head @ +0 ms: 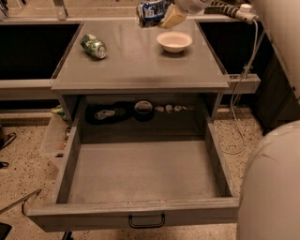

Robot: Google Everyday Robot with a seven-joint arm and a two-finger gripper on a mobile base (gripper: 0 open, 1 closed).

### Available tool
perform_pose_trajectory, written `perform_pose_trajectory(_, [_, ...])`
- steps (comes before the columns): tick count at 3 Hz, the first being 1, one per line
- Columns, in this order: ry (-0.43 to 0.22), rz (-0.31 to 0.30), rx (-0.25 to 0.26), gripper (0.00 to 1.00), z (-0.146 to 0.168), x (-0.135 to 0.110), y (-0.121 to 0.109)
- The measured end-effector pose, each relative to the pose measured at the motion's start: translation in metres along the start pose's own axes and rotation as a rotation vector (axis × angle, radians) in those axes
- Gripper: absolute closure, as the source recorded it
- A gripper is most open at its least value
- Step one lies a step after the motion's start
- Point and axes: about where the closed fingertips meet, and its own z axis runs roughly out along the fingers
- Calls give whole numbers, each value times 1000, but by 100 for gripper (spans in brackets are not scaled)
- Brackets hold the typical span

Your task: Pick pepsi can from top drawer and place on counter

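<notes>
The pepsi can (150, 12), blue and dented, hangs on its side at the top edge of the view, above the far part of the counter (136, 61). My gripper (164, 16) is shut on it, with a tan finger (172, 18) against its right side. The top drawer (140, 173) is pulled fully out below the counter, and its grey floor is bare. Its small dark handle (146, 221) shows on the front panel.
A dented green can (93, 46) lies on the counter's left part. A small white bowl (174, 41) stands on the counter at the right, just below the gripper. Dark small items (143, 110) lie in the cabinet recess behind the drawer. A translucent bin (55, 138) sits left of the drawer.
</notes>
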Motion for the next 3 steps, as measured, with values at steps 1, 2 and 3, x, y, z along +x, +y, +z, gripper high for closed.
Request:
perform_pose_trajectory(1, [54,87,-18,100,36,28,-4])
perform_pose_trajectory(2, [88,178,-188,100,72,61,42])
perform_pose_trajectory(3, [88,245,-375,100,91,77,97])
